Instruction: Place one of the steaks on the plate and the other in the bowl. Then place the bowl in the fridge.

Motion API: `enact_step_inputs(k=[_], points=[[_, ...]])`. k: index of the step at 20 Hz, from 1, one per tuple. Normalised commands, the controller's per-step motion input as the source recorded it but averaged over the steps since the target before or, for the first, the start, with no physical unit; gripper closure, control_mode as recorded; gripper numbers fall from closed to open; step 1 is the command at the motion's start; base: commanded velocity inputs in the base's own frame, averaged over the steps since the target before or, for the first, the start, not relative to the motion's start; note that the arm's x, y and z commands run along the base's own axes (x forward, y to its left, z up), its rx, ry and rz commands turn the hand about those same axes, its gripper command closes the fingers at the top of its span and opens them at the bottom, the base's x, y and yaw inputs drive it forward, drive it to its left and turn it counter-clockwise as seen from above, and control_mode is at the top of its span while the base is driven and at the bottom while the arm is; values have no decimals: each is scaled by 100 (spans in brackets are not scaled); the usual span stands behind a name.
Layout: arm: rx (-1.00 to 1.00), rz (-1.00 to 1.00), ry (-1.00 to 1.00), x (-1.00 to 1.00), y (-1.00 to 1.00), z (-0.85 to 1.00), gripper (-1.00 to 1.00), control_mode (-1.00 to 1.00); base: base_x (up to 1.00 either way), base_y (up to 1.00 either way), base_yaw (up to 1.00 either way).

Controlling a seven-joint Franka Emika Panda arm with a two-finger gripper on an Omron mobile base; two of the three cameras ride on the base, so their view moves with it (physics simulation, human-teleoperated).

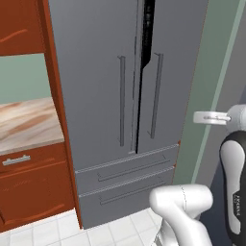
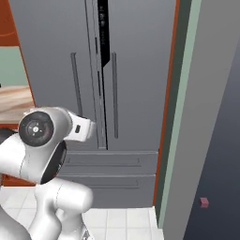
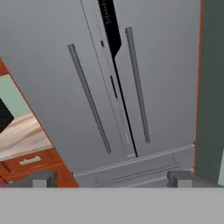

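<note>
At twelve o'clock of the gripper [image 3: 111, 178], jaws spread wide and empty, stands the fridge [image 3: 144, 57], right door shut.

The fridge [image 1: 96, 96] stands square ahead with both doors shut, only a thin dark seam between them. Its two long bar handles [image 3: 138, 83] jut out beside that seam. Left of it a wooden cabinet post [image 1: 57, 110] presses close; right, a green wall [image 2: 187, 117]

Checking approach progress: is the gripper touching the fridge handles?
Apart. The hand view shows the open gripper well short of the fridge handles.
</note>
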Motion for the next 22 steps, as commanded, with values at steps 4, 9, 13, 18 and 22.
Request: enact_step_inputs(k=[4,9,13,18,22], points=[[-1,14,-33,69,0,-2,-100,-100,0,0,0],[-3,13,-26,88,0,-12,-100,-100,0,0,0],[-8,8,-22,93,0,-22,-100,-100,0,0,0],[-3,2,-14,65,0,-2,-100,-100,0,0,0],[0,-2,-2,33,0,0,-100,-100,0,0,0]])
